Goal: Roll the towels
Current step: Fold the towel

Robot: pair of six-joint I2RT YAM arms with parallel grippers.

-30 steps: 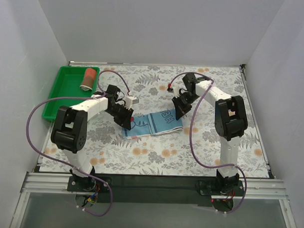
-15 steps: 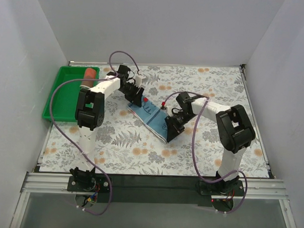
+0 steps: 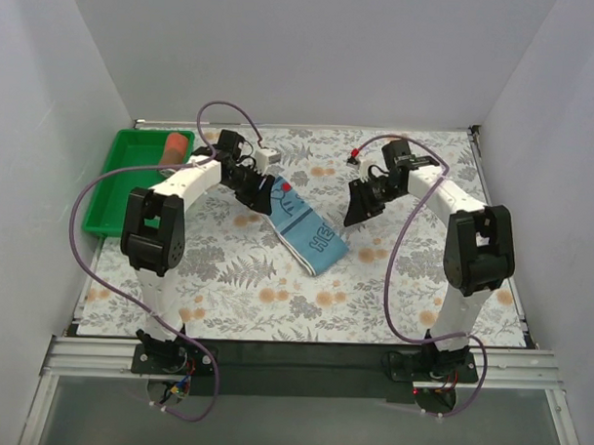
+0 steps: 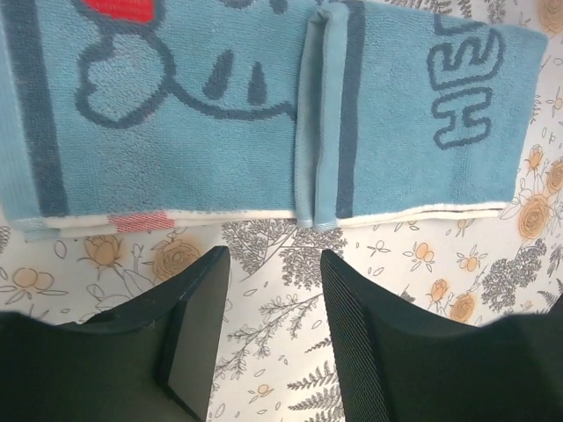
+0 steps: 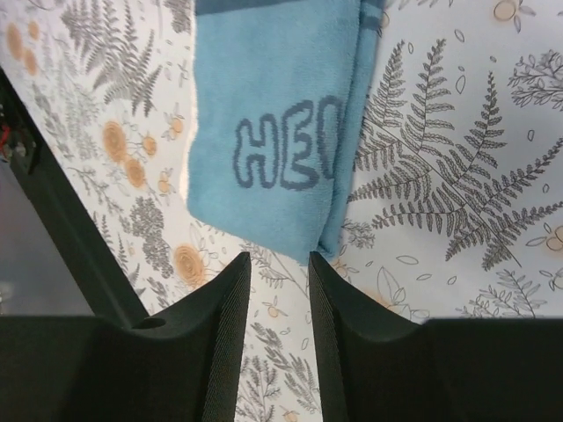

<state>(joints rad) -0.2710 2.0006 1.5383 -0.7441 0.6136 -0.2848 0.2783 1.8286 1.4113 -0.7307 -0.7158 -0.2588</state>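
Floral bench (image 3: 275,300): light blue cartoon-print cloth towel (image 3: 302,223) flat for rolling; left end effector (image 4: 274,261), right end effector (image 5: 278,262) beside it, part-open, empty.

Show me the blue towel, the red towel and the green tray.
Blue towel (image 3: 302,223), top view, middle of the cloth.
Red towel (image 3: 173,148), top view, side of the roll.
Green tray (image 3: 123,182), top view, bare floor.

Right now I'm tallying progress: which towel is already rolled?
The red towel, a short roll lying in the green tray. The blue towel lies flat as a strip, not rolled.
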